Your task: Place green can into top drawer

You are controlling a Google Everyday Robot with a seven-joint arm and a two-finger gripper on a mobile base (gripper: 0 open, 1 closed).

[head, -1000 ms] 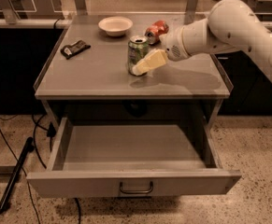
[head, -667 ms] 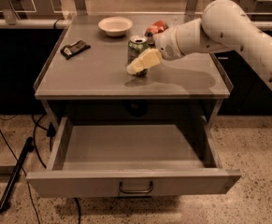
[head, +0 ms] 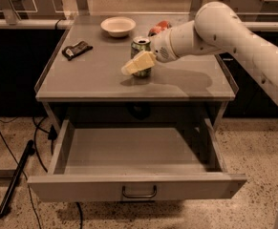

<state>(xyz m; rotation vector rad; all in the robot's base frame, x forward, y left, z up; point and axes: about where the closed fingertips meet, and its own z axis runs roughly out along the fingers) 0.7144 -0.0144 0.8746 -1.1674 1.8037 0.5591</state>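
**A:** So where was the green can (head: 140, 46) at that point?

**B:** Standing upright on the surface (head: 95, 82), roughly mid-way across, so not in the top drawer (head: 81, 189) yet. The drawer was pulled wide open underneath, with its little bar handle (head: 139, 192) facing the camera.

**A:** And the hand (head: 138, 63)?

**B:** Right up against the can. It reached in from the right and covered the can's lower front. Honestly couldn't tell if it was clamped on the can or just sitting alongside.

**A:** Anything else up there?

**B:** A white bowl (head: 118, 26) near the back, a red can (head: 158, 27) just behind the arm, and some flat black thing (head: 76, 49) off to the left.
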